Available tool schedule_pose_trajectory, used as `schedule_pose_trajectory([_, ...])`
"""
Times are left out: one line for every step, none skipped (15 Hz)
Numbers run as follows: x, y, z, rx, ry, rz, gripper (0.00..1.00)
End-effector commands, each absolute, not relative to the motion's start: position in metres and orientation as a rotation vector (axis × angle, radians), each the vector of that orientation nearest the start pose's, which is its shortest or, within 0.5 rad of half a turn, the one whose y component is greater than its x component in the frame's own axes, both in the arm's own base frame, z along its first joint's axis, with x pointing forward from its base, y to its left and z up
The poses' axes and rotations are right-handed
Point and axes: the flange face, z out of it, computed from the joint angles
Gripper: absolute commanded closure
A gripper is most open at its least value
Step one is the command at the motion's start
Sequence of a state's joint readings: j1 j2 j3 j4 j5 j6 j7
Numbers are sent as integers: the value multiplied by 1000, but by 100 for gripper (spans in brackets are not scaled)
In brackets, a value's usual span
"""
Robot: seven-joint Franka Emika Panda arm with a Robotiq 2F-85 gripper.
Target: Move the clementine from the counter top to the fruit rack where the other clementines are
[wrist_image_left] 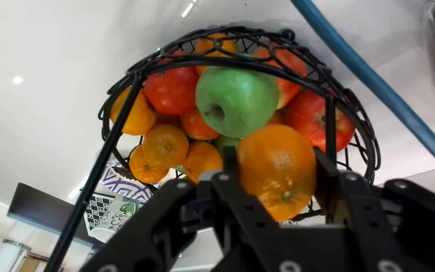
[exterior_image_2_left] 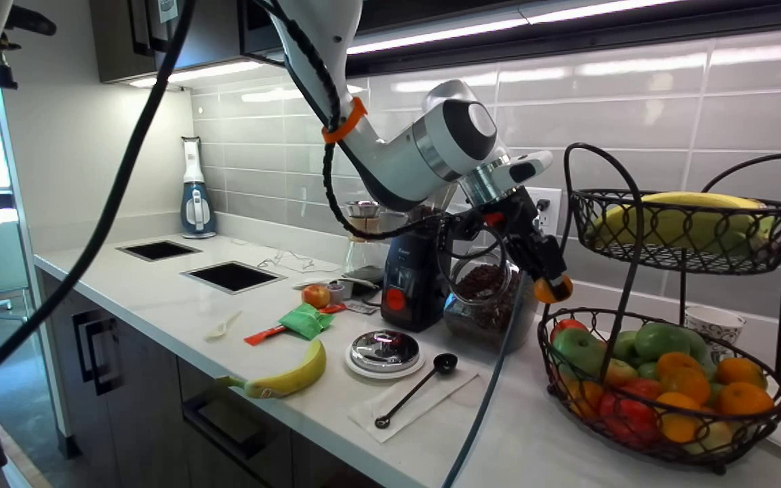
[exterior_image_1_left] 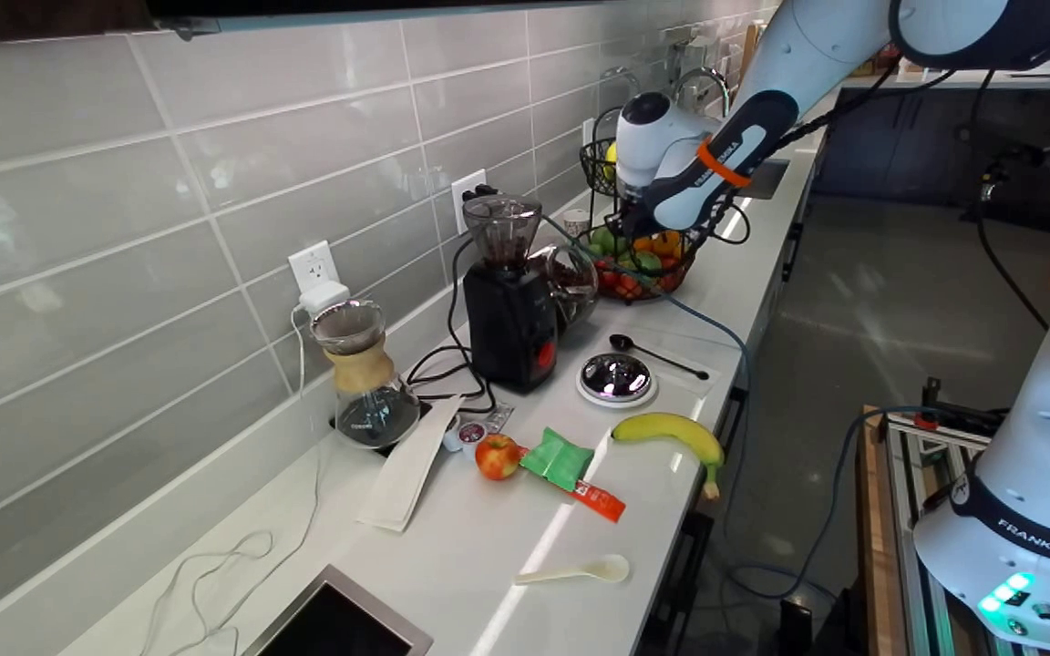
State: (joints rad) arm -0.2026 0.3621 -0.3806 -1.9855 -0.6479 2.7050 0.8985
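Note:
My gripper [wrist_image_left: 276,160] is shut on the clementine [wrist_image_left: 278,177], one finger on each side of it. In an exterior view the clementine [exterior_image_2_left: 545,291] is held above the near-left rim of the lower basket of the black wire fruit rack [exterior_image_2_left: 628,285]. In the wrist view the rack's rim [wrist_image_left: 236,62] lies beneath it. The other clementines [exterior_image_2_left: 685,386] sit in the lower basket among apples; they also show in the wrist view [wrist_image_left: 165,146]. The counter top [exterior_image_2_left: 533,420] is white. In an exterior view the arm hides the held clementine.
Bananas [exterior_image_2_left: 695,224] lie in the rack's upper basket. A glass jar of beans [exterior_image_2_left: 489,305] and a black grinder [exterior_image_2_left: 414,285] stand beside the rack. A blue cable [exterior_image_2_left: 492,400] crosses the counter. A patterned cup [exterior_image_2_left: 716,324] stands behind the lower basket.

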Motion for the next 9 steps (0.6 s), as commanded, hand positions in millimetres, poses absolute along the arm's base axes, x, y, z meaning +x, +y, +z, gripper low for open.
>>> schedule_pose_trajectory([560, -327, 315, -3160, 1488, -818, 77])
schedule_pose_trajectory([562, -327, 313, -3153, 1476, -835, 77])
schedule_pose_trajectory([564, -326, 310, -3153, 1465, -850, 77])
schedule_pose_trajectory([566, -326, 307, -3153, 1460, -872, 77])
schedule_pose_trajectory([567, -327, 304, -3155, 1468, -889, 77])
schedule_pose_trajectory([567, -329, 303, -3146, 1484, -908, 77])
schedule_pose_trajectory([567, -330, 301, -3139, 1493, -925, 77])
schedule_pose_trajectory([568, -331, 300, -3133, 1509, -942, 77])
schedule_pose_trajectory([568, -332, 299, -3127, 1529, -964, 77])
